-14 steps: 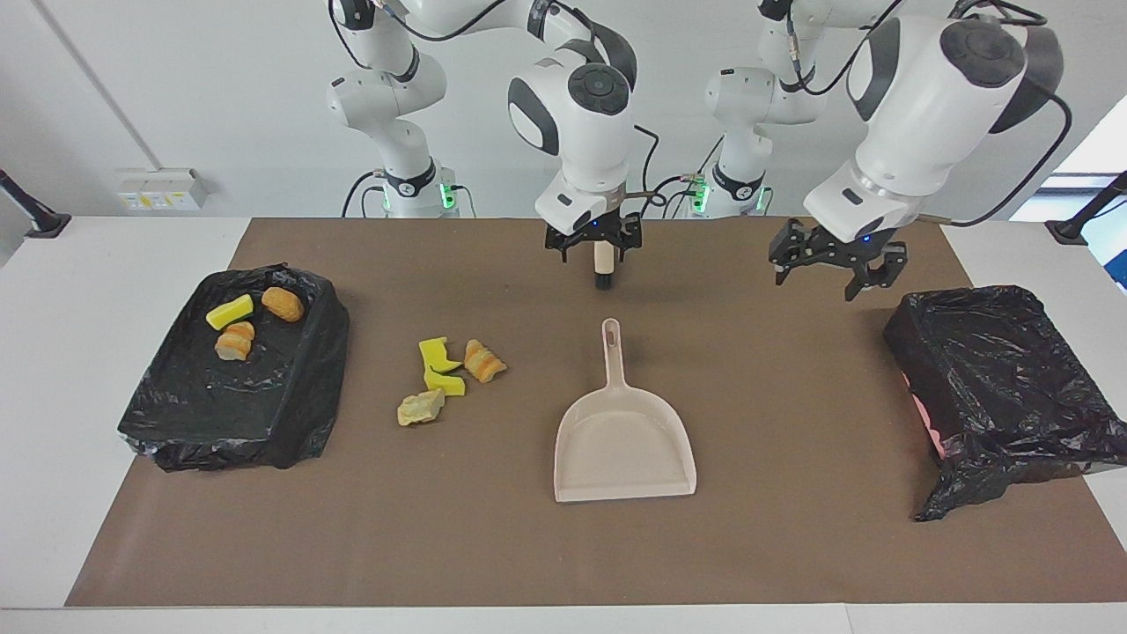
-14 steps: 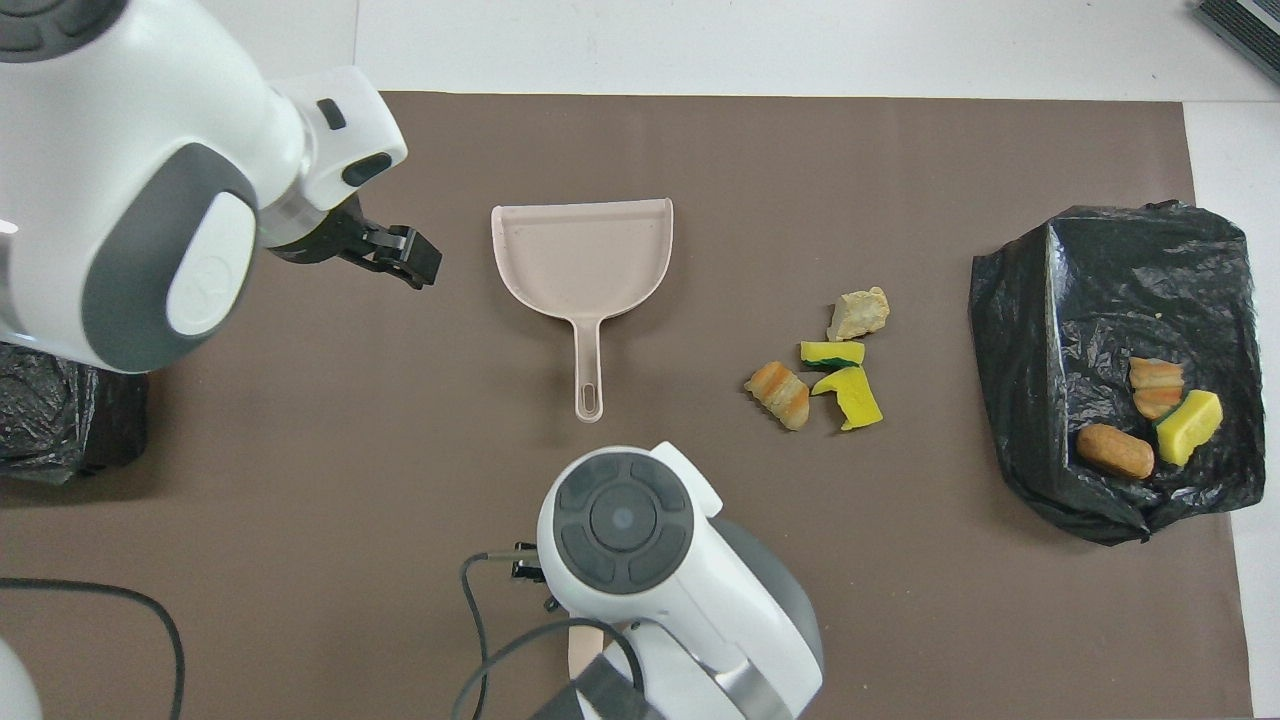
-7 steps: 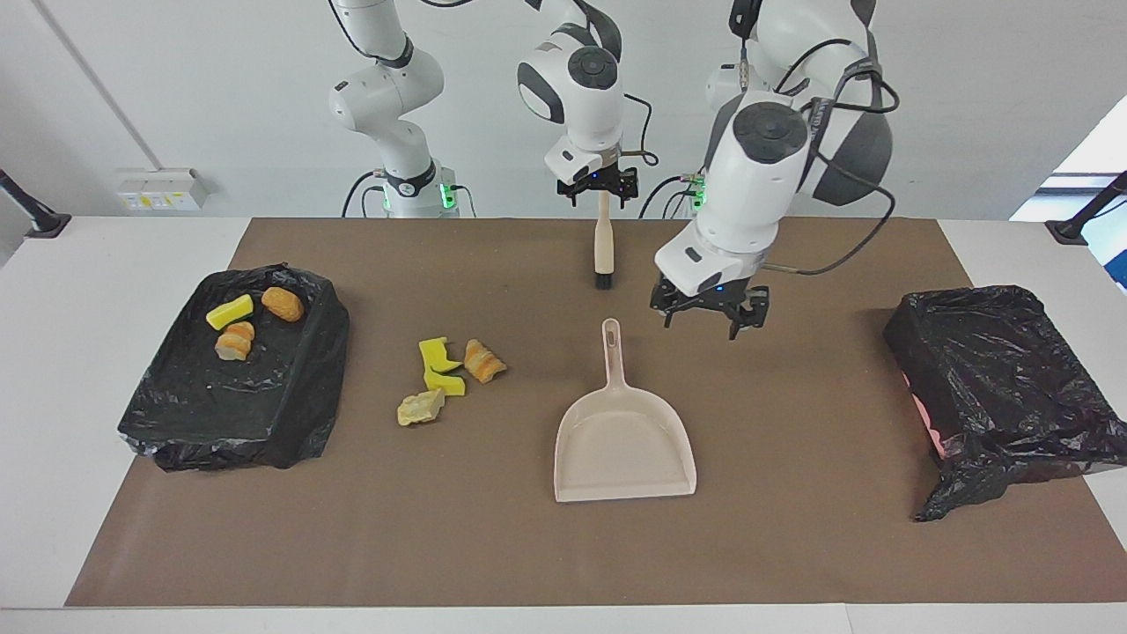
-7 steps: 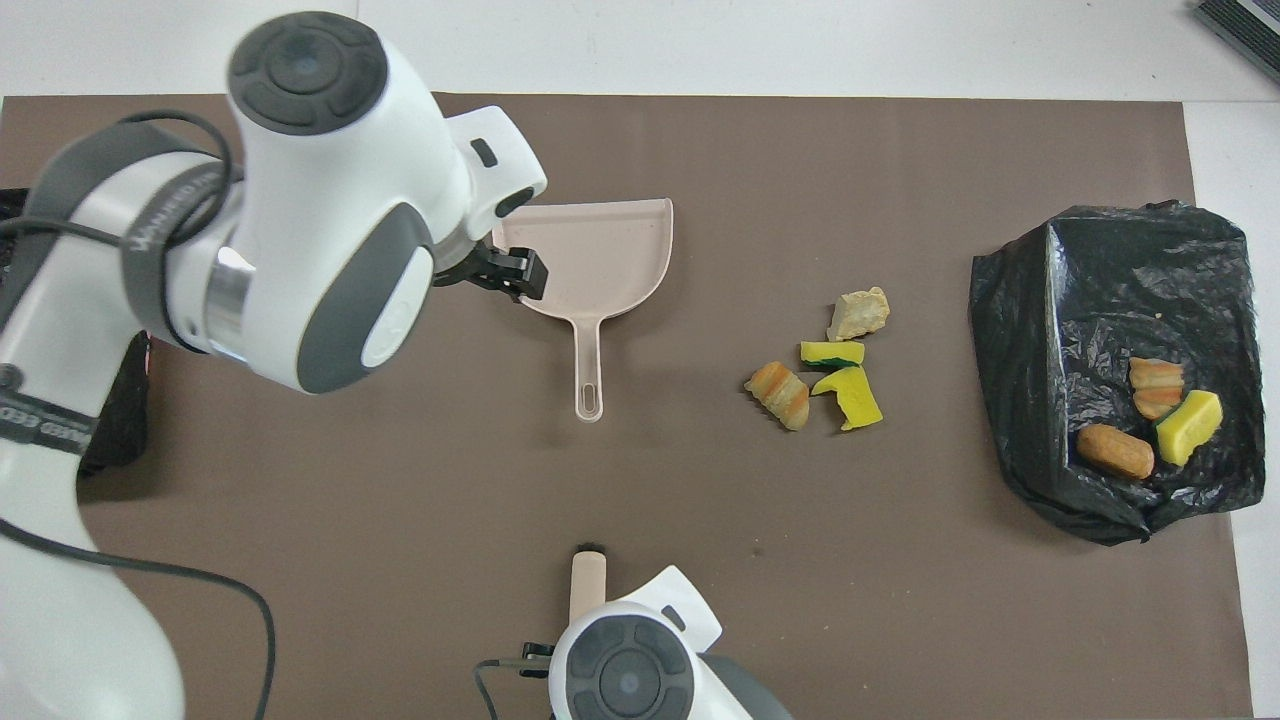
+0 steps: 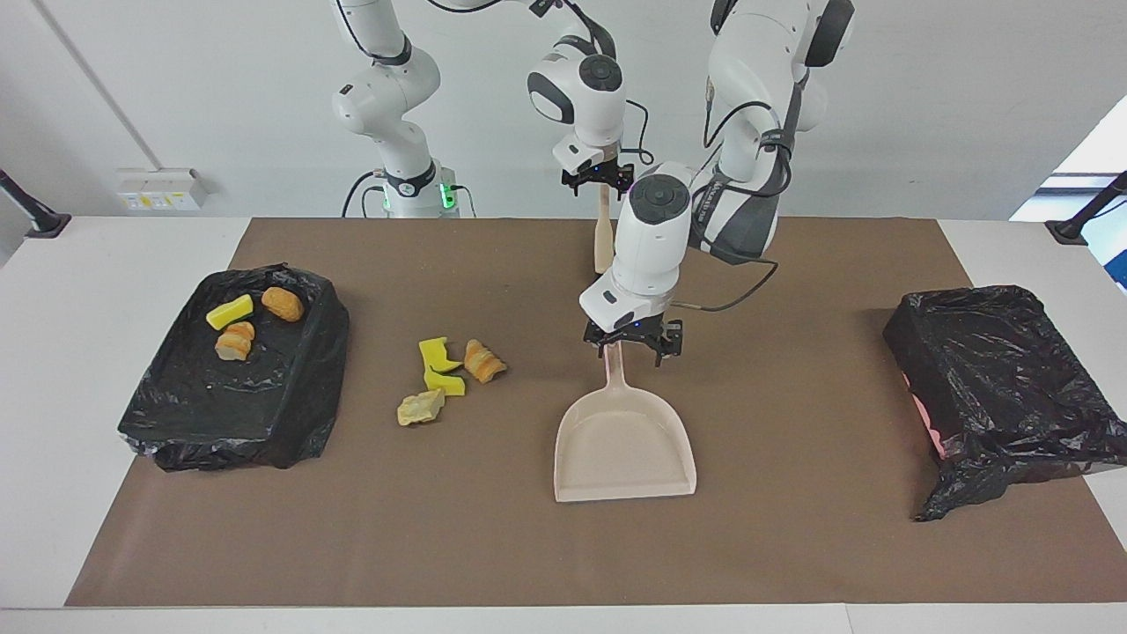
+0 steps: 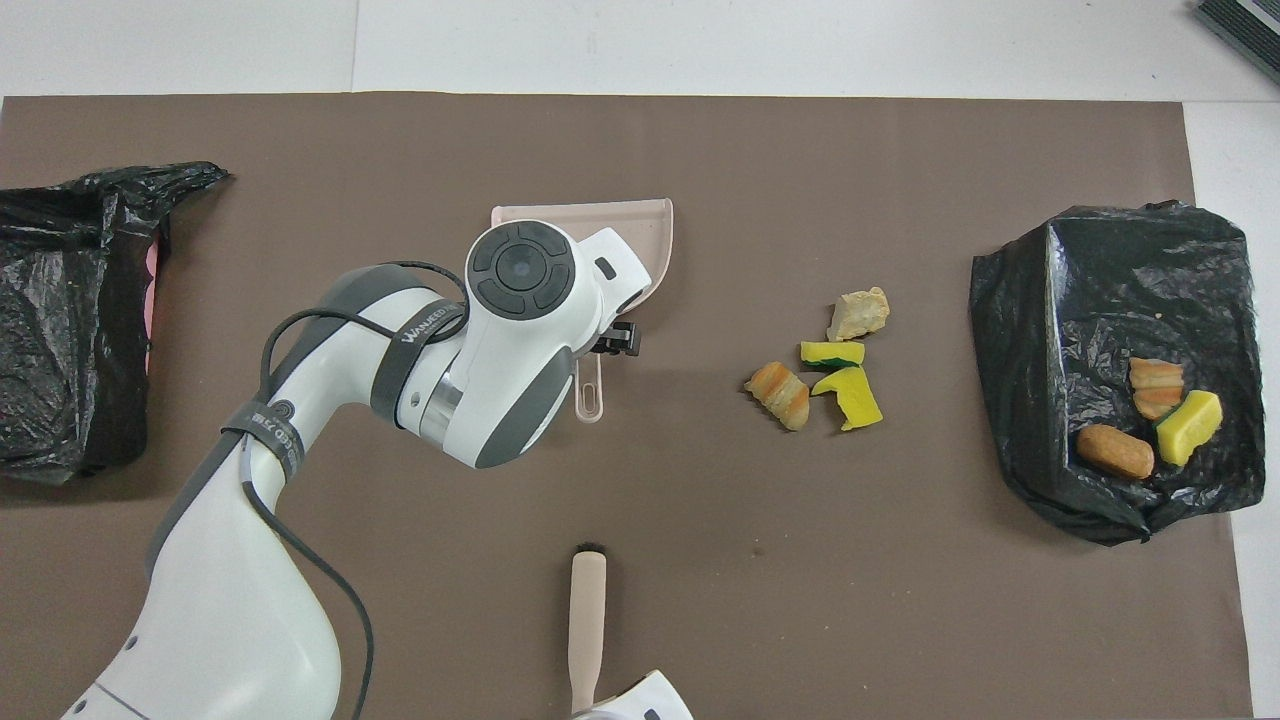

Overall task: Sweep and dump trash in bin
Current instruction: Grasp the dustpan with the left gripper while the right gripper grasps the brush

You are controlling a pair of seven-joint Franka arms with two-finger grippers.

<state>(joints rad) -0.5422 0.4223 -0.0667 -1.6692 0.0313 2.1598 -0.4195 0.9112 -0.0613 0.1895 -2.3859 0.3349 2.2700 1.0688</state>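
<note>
Several trash chunks (image 5: 449,374) (image 6: 825,365), yellow, orange-striped and beige, lie loose on the brown mat beside the beige dustpan (image 5: 625,440) (image 6: 655,240), toward the right arm's end. Three more pieces (image 5: 246,317) (image 6: 1150,420) sit in the black-bagged bin (image 5: 220,414) (image 6: 1050,300) at that end. My left gripper (image 5: 632,350) is still above the tip of the dustpan's handle, open. The brush (image 5: 603,238) (image 6: 587,610) points its black bristles at the dustpan. My right gripper (image 5: 599,182) hangs open over the brush's handle end.
A second black-bagged bin (image 5: 995,379) (image 6: 60,330) stands at the left arm's end of the table, with pink showing under the bag. The left arm's wrist covers most of the dustpan in the overhead view.
My left gripper swung in from beside the bin at its own end and came down to above the dustpan handle. My right gripper drew back along the brush, which stayed where it was.
</note>
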